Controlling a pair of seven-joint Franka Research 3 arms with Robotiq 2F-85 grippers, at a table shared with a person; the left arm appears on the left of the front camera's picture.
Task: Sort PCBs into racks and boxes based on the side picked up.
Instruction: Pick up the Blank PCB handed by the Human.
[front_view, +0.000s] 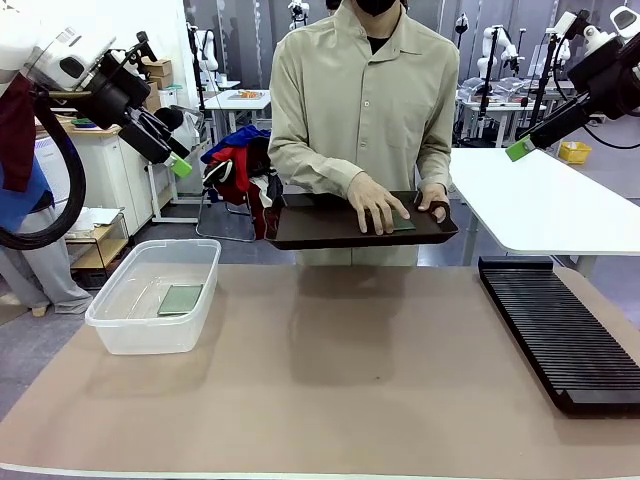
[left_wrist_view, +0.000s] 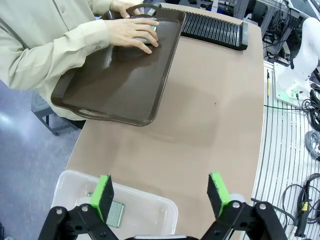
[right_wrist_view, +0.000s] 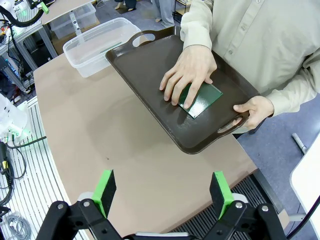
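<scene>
**A:** Where do the grippers stand?

**B:** The left gripper (left_wrist_view: 161, 192) has its fingers spread wide with nothing between them. It is raised, and its own view looks down on the clear tub (front_view: 150, 330). The right gripper (right_wrist_view: 163, 189) is just as wide and bare, held high on the side where the black rack (front_view: 560, 330) lies on the counter (front_view: 350, 390).

**A:** And the boards?

**B:** One PCB (front_view: 181, 299) lies flat on the tub's floor. The second PCB (right_wrist_view: 205, 97) sits on the brown tray (right_wrist_view: 150, 75), which the person holds at the counter's far edge. A flat hand (right_wrist_view: 187, 75) presses on the board, and the other hand (right_wrist_view: 252, 110) grips a tray handle.

**A:** So what is the step in hand?

**B:** Fetching the tray board, I'd judge — and neither gripper is near it yet.

**A:** How should it be done?

**B:** Wait until the flat hand is off the board. The board is thin and lies flat, so the fingers should go for its edges rather than press down on its face. The tray is hand-held and may give — so descend slowly. Note which face is up, since that probably decides between rack and tub.
</scene>
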